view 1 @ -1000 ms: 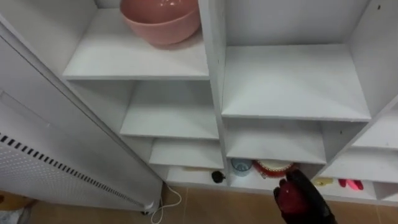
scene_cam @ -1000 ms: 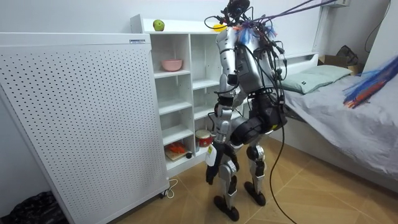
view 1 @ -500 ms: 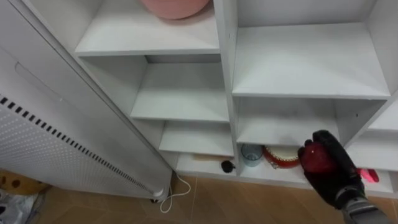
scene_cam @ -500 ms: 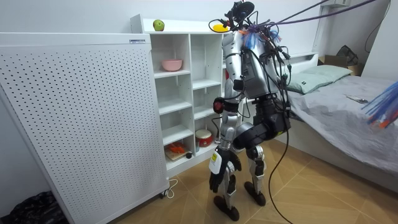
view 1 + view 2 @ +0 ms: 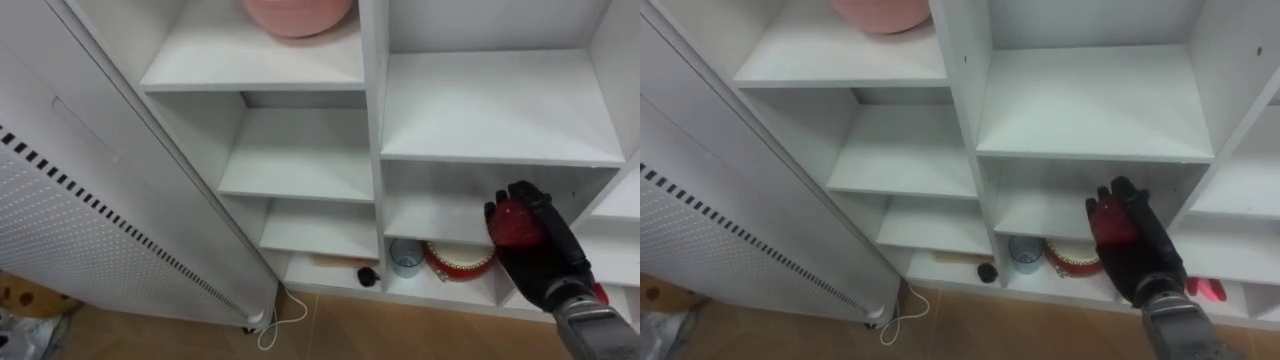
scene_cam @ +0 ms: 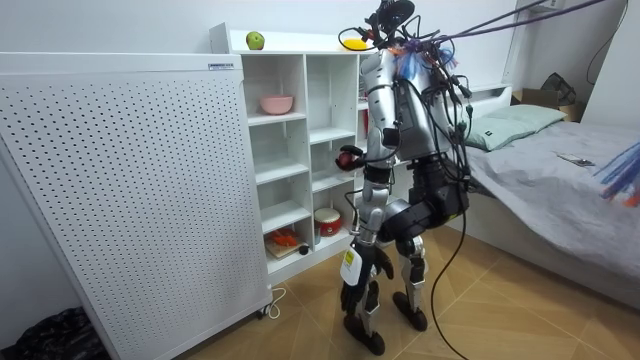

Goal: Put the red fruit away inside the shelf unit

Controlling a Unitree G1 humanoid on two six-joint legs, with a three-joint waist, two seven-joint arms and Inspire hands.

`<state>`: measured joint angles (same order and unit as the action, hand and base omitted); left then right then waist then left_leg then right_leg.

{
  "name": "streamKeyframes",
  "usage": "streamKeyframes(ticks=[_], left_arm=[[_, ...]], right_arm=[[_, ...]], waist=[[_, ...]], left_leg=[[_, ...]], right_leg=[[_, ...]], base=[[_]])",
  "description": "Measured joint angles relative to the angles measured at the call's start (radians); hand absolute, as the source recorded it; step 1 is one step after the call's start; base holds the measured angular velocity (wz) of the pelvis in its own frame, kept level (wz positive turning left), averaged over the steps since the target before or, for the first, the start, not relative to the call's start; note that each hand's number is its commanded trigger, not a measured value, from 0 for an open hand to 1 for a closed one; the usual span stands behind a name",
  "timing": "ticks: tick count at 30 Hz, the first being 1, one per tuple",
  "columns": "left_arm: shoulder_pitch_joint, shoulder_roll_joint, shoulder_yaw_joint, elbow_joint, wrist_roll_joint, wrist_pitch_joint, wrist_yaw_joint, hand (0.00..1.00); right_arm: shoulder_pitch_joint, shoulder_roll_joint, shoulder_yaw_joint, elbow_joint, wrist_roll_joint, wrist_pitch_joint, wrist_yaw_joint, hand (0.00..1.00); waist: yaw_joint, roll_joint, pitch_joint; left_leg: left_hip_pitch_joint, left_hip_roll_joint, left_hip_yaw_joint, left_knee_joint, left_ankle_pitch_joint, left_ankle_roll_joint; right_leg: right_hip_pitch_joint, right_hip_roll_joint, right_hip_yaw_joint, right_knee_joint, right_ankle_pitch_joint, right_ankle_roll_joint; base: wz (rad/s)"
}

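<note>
Clutched a red fruit [image 5: 514, 223] in the right hand's [image 5: 542, 265] curled fingers before the closet [image 5: 500, 100]; pink bowl [image 5: 298, 12] on an upper shelf, contents unseen.

The white closet [image 5: 300, 160] carries a pink bowl [image 5: 297, 12] on an upper left shelf and a green fruit [image 6: 255, 40] on its top. On the bottom board a blue cup [image 5: 405, 257] stands just beside a red round tin [image 5: 458, 264] (partly hidden), and a small black object [image 5: 367, 274] lies left of the divider.

One red fruit [image 5: 515, 224], one pink bowl [image 5: 297, 14], one blue cup [image 5: 405, 256], one green apple [image 6: 255, 40], one closet [image 5: 500, 100].
</note>
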<state>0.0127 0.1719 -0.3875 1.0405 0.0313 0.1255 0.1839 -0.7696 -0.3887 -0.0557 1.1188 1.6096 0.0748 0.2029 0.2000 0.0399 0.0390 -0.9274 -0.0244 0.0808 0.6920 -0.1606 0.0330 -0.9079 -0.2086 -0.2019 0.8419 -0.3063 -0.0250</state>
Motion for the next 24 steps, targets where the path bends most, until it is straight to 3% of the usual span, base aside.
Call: streamKeyframes(ticks=[10, 24], left_arm=[[0.008, 0.013, -0.001, -0.010, 0.000, 0.000, 0.001, 0.00], [0.022, 0.015, -0.010, -0.042, 0.000, -0.001, -0.002, 0.00]], right_arm=[[-0.015, 0.000, -0.009, 0.000, 0.003, -0.022, -0.022, 0.00], [-0.013, 0.000, -0.011, -0.006, 0.035, -0.043, -0.027, 0.00]], waist=[[0.001, 0.002, 0.0006], [-0.001, 0.012, 0.0022]], left_leg=[[0.016, 0.012, 0.013, -0.007, -0.004, 0.004], [0.064, 0.011, 0.016, -0.029, -0.007, 0.005]], right_leg=[[0.019, 0.005, -0.003, -0.010, -0.001, 0.000], [0.067, 0.006, -0.005, -0.030, -0.006, 0.005]], base=[[0.00], [0.00]])
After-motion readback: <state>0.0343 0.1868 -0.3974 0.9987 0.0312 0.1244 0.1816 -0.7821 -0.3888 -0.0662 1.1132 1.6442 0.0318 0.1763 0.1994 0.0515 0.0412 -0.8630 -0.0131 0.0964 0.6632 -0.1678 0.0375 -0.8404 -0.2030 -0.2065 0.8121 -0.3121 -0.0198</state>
